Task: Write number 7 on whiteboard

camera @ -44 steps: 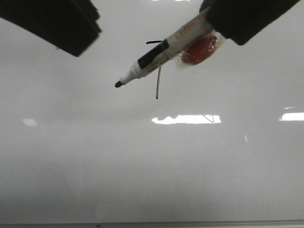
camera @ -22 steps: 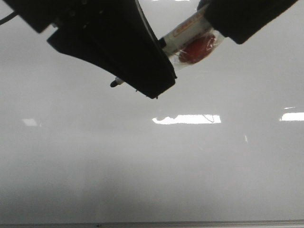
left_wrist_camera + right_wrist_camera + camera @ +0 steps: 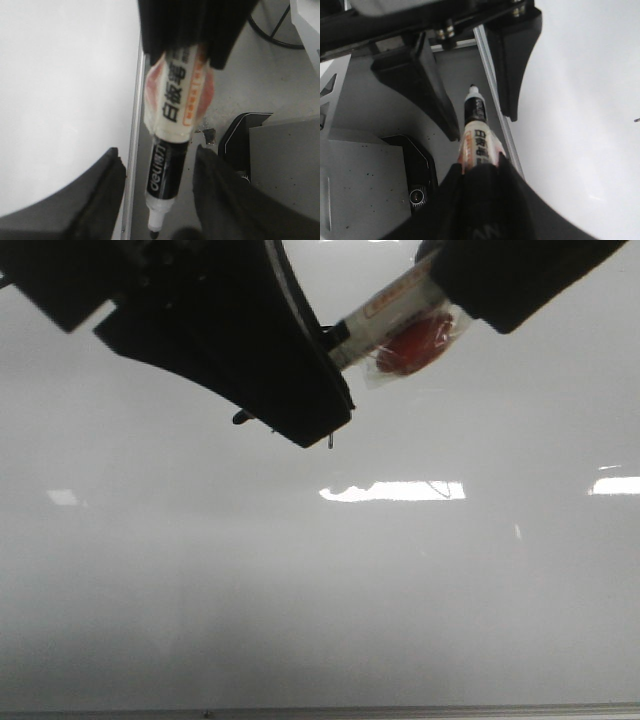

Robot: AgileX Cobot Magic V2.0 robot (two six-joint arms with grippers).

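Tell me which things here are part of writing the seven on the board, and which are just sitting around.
Part of the job:
- whiteboard
- marker, held by the right gripper
- left gripper, open around the marker's tip end
- number 7, mostly hidden by the left gripper

Just around:
- black box
- cable

Marker between left pincer fingers, before whiteboard.

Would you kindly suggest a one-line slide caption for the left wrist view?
Open left gripper straddling the black tip end of the marker held by the right gripper, beside the whiteboard edge.
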